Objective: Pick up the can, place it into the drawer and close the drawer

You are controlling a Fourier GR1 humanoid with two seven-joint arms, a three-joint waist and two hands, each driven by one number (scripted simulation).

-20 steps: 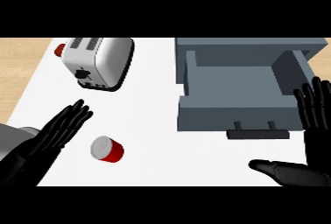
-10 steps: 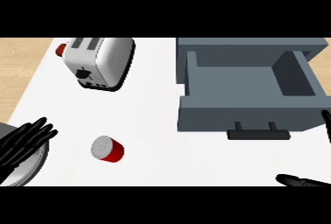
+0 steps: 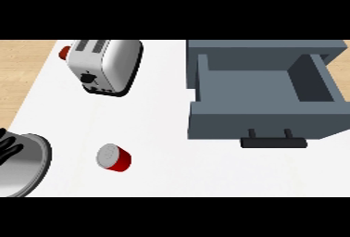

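**Counter top from above: can on the white surface, drawer open**

Far left edge: black fingers of the left hand (image 3: 8,147) show at the frame's border, over the rim of a round metal plate (image 3: 31,171). Only fingertips are visible; they lie fairly straight and a little apart, holding nothing. The rest of the hand is cut off by the edge.

The plate sits at the lower left corner of the white counter (image 3: 157,115), partly out of view.

Upper left: strip of light wood floor (image 3: 21,60) beyond the counter's edge. A white toaster (image 3: 106,65) with a dark base and two top slots stands near that edge, tilted diagonally. A small red object (image 3: 65,52) peeks from behind its upper left corner; too hidden to identify.

Lower middle-left: the can (image 3: 113,157), red with a silver end, stands upright on the bare counter, just right of the plate and not touching it. It is well apart from the drawer.

Right half: grey drawer (image 3: 263,92), pulled open, inside visible with nothing seen in it. Dark handle (image 3: 273,141) on the front panel, facing the lower edge. A grey cabinet top (image 3: 266,46) runs behind it.

The right hand does not show in the view.
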